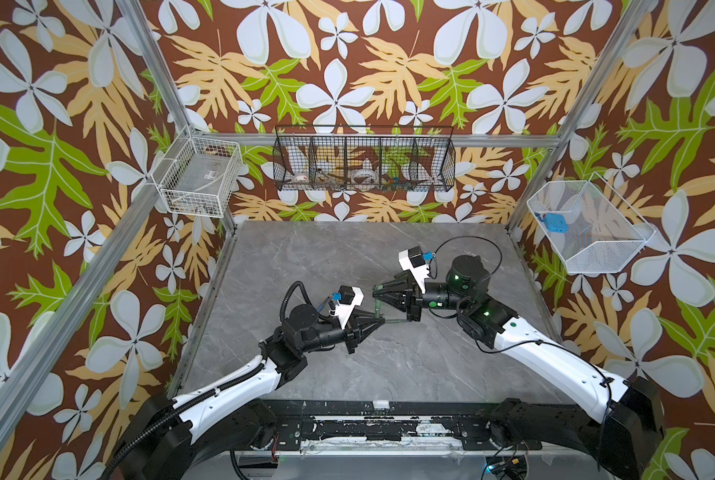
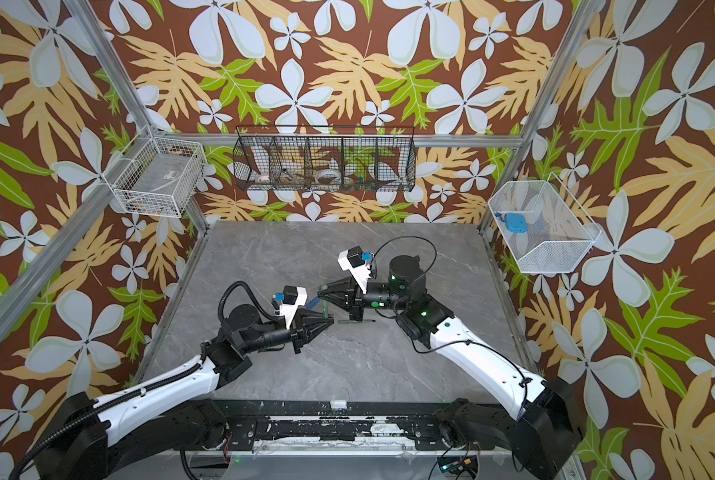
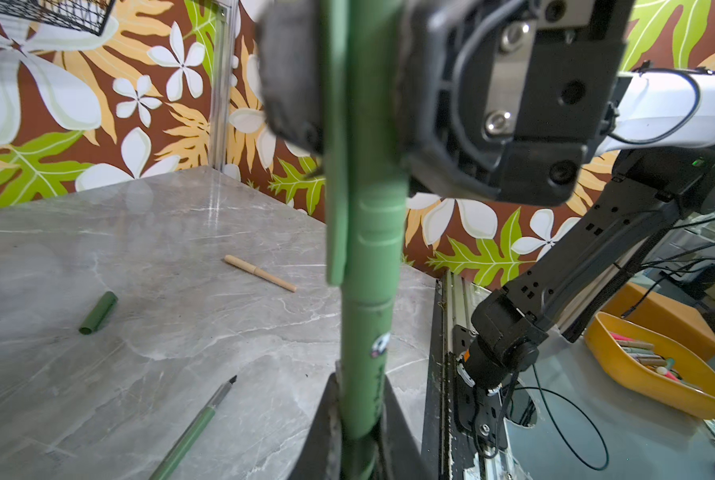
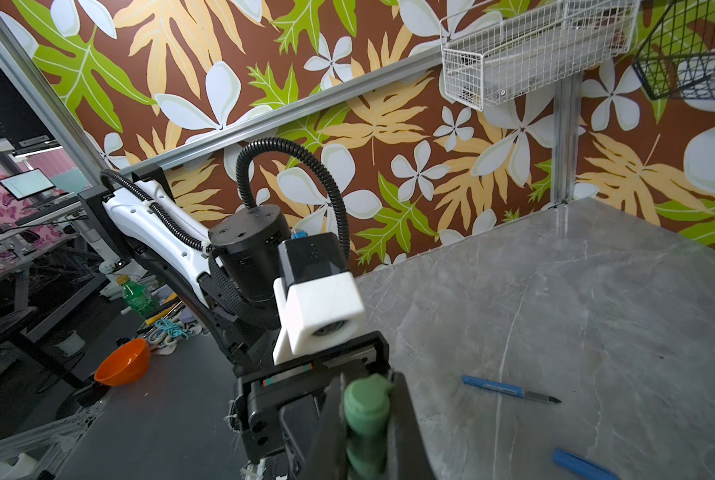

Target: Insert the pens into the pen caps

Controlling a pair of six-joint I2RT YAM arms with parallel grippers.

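Between the tools: green pen (image 3: 364, 374), held above the bench (image 1: 347, 257), with its green cap (image 3: 372, 216) over the tip end.
Left tool (image 1: 382, 319): pressed onto the pen's barrel.
Right tool (image 1: 375, 291): pinching the cap, reaching in crosswise to the pen.
Axis: pen and cap lie in one line from tool to tool, so a seating push would likely run along it, each tool toward the other. I cannot tell how deep the cap sits.
Nearer arm: neither, both grip it.
Bench: smooth grey marble-look slab, hard, slightly glossy.
Near the green pen: loose green pen (image 3: 194, 424) on the bench.
Farther from it: loose green cap (image 3: 98, 312), tan pen (image 3: 260, 273), blue pen (image 4: 509, 390), blue cap (image 4: 580, 463).
Room: walls well apart from the pen.
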